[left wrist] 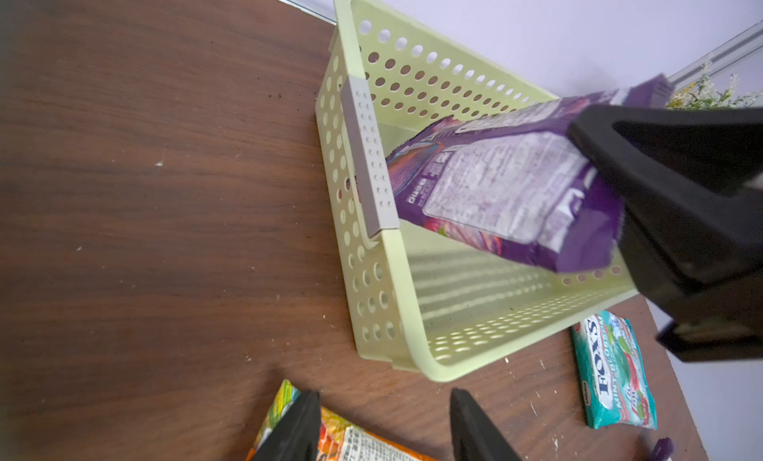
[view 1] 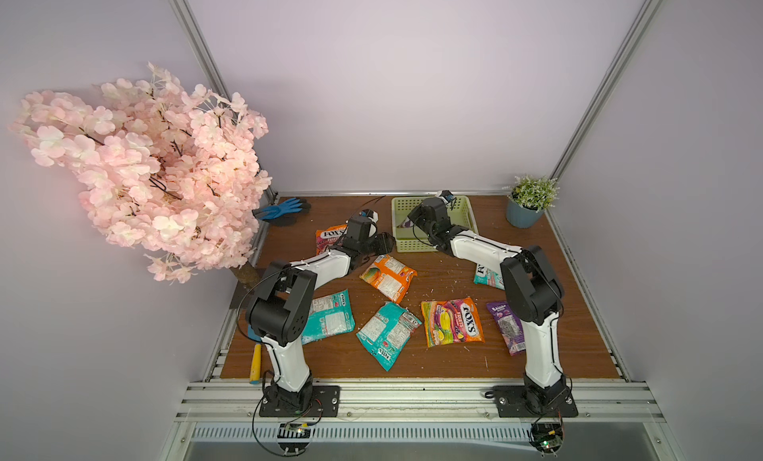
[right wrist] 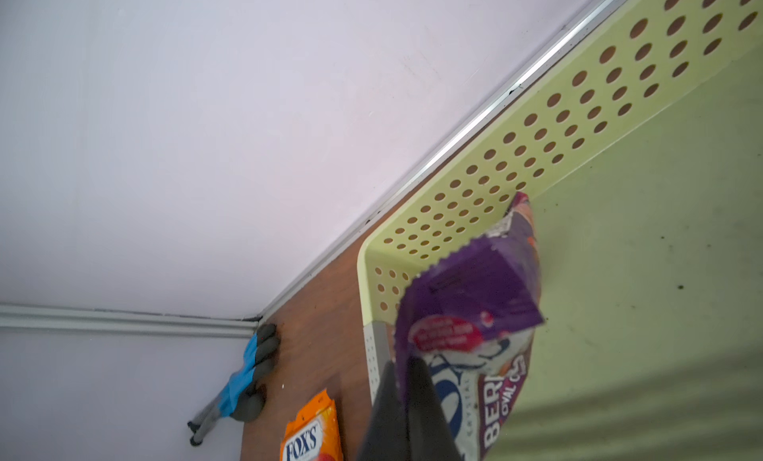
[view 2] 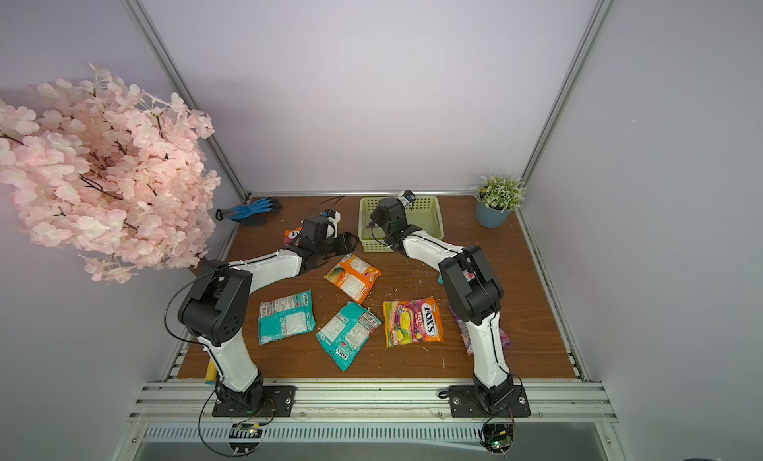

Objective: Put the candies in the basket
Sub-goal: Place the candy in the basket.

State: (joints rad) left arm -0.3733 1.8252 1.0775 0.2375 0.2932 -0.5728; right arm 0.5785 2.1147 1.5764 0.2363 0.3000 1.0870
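Top views: wooden table [view 1: 330,364] (lilac walls [view 1: 413,87])

You're looking at a matt, dark wood-grain counter [left wrist: 165,232] dotted with pale specks, a smooth, perforated plastic basket [left wrist: 359,273], and a purple candy bag [left wrist: 495,186] of crinkly, glossy plastic film.

Orange candy bag [view 1: 330,235] [view 1: 388,278] [view 1: 452,322] x3. Teal candy bag [view 1: 330,318] [view 1: 388,335] [view 1: 486,276] x3. Purple candy bag [left wrist: 508,182] [view 1: 505,327] x2. Eight bags total. Pale green perforated basket [view 1: 415,245] x1. Blue glove [view 1: 283,210] with dark grey fingers x1. Small potted plant [view 1: 528,203] x1. Pink blossom tree [view 1: 144,165] x1. Yellow-handled tool [view 1: 256,362] x1, partly hidden. Black-and-white robot arm [view 1: 289,351] [view 1: 536,347] x2. White crumbs [view 1: 431,291]: scattered, too small and too many to count.
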